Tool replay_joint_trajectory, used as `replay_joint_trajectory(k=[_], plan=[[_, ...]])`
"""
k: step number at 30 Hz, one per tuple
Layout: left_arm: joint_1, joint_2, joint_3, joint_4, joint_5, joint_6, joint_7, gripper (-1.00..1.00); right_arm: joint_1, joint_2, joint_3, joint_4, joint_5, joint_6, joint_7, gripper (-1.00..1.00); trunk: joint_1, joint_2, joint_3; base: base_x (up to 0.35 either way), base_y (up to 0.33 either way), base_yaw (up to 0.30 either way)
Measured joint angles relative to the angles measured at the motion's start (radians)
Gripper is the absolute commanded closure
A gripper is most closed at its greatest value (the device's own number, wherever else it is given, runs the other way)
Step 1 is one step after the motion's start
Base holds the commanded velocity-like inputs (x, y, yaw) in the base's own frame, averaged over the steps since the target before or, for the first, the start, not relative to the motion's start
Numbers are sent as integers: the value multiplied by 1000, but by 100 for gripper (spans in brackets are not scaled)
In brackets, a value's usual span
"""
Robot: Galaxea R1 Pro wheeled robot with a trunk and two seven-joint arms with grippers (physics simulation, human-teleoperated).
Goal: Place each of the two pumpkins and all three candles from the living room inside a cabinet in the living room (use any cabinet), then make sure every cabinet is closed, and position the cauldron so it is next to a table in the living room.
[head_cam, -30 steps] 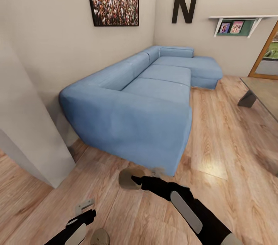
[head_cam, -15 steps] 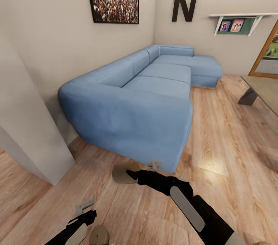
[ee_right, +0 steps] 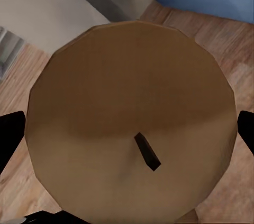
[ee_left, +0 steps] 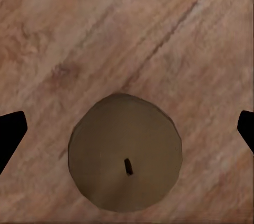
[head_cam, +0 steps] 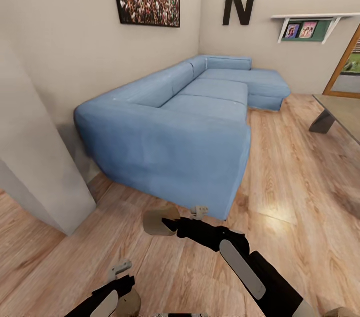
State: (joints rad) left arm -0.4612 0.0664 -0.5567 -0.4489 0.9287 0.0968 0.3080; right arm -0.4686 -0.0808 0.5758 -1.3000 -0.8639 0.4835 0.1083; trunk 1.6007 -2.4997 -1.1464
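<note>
A candle (ee_right: 132,128) sits between my right gripper's (head_cam: 161,222) fingers, held above the wooden floor (head_cam: 280,197) near the blue sofa's (head_cam: 175,122) end. Another candle (ee_left: 125,152) is on the floor below my left gripper (head_cam: 131,302), fingers spread wide of it; not held.

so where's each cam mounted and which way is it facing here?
Head: on the head, looking forward and down at the blue sofa, wood floor and table; both arms show.
Left wrist: near the left gripper, facing a candle on the floor; fingertips at both edges.
Right wrist: near the right gripper, facing a candle; dark fingertips at the edges.
Shared: the right candle also shows in the head view.
</note>
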Motion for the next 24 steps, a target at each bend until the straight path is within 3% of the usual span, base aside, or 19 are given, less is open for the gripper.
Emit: replay_joint_trajectory(k=[24], plan=[[0,0,4,0,-1,3,-4,-100,0,-1,-1,-1,0,0,0,100,11,-6,-93,0,0,0]])
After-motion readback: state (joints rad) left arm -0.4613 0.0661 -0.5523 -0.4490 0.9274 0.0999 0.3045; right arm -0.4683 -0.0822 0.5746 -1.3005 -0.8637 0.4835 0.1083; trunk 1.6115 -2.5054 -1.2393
